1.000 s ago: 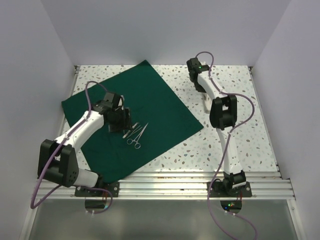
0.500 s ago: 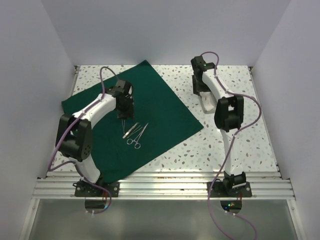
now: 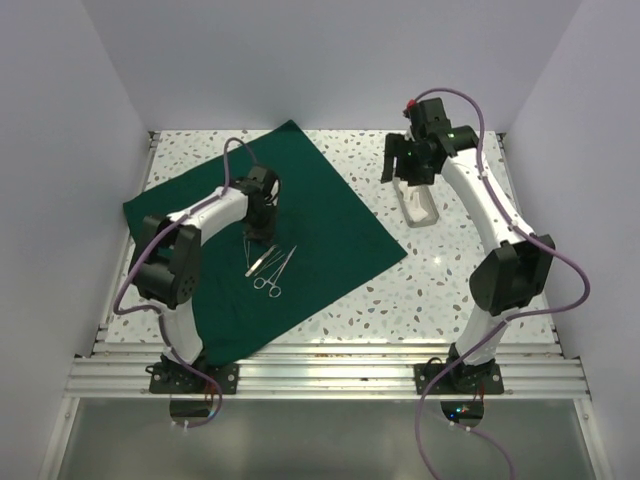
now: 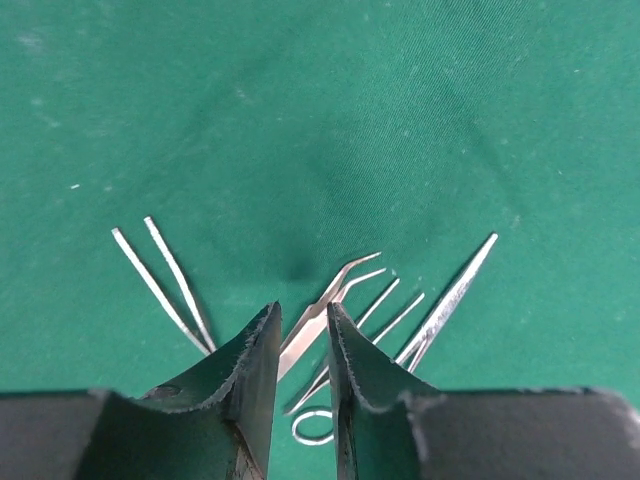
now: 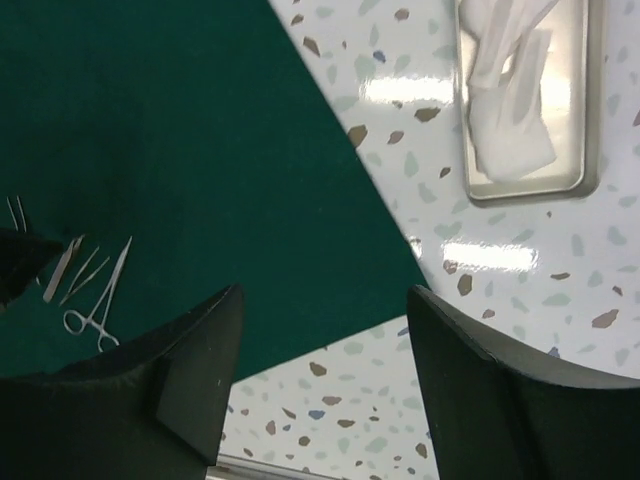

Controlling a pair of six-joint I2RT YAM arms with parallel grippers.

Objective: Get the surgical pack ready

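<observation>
While the green cloth [image 3: 320, 205] is lying flat on the left of the table [image 3: 470, 270] w/ steel instruments [image 3: 268, 268] near its middle, the tray [image 5: 592, 120] w/ white pads [image 5: 510, 110] is sitting far right. Probably next: fetching it, gripping the rim squarely. L gripper [image 4: 303, 312] is hovering over the curved tweezers [image 4: 335, 295], jaws barely apart, clamping nothing. R gripper [image 5: 325, 292] is gaping wide, empty.

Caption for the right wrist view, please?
Open right gripper above the edge of the green cloth; steel instruments on it, white pads in the metal tray.
</observation>
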